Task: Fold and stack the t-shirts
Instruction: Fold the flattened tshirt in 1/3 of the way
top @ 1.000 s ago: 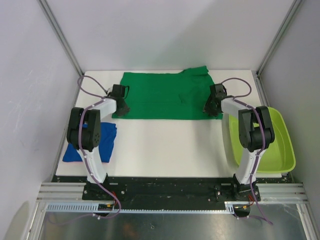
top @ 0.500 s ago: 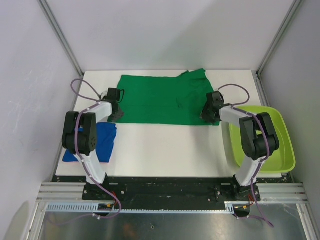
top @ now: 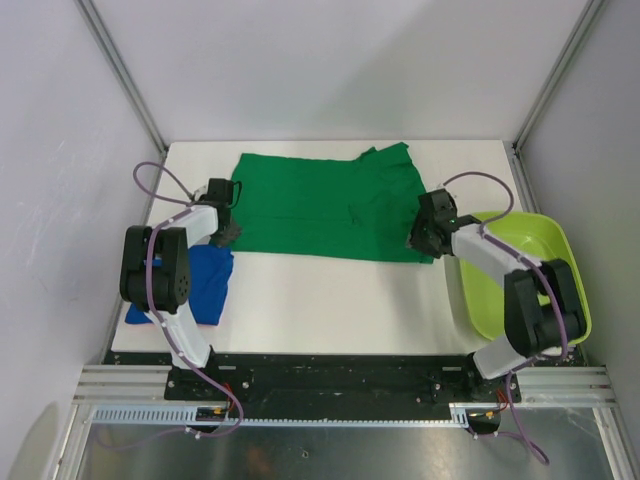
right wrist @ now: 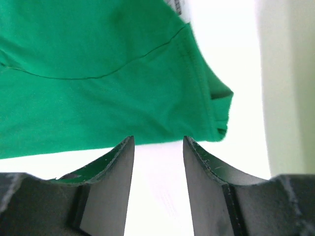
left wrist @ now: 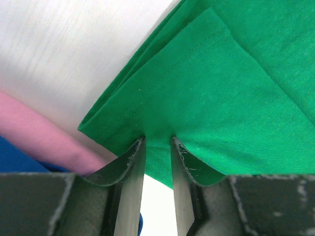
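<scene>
At the tips of the left claw [left wrist: 157,139], the green t-shirt [left wrist: 211,93] is matt, soft cloth with stitched hems; the table [left wrist: 74,44] beside it looks smooth.

A white table [top: 330,300] forms the work surface. A lime-green plastic tub [top: 557,235] (rigid, open-topped) sits at the table's right edge, toward the near side. Pale grey wall panels [top: 330,70] enclose three sides.

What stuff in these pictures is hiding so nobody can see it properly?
- Blue t-shirt: top view, the left arm covers part.
- Lime-green tub: top view, the right arm covers part.
- Left gripper: left wrist view, it meets the green t-shirt at its edge; pinching or only touching, cannot tell.
</scene>
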